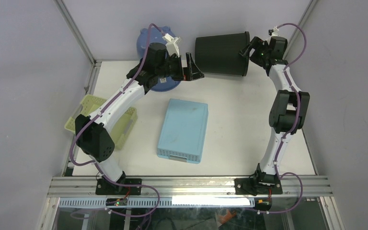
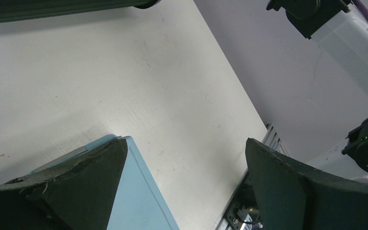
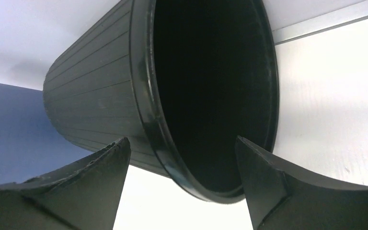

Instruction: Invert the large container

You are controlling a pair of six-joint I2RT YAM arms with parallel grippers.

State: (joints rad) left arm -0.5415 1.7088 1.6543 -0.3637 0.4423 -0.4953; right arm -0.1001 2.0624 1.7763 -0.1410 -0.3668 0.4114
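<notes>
Large container on its side

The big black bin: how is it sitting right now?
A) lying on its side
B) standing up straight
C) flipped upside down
A: the black bin lies on its side at the back of the table, its open mouth turned toward the right hand.
</notes>
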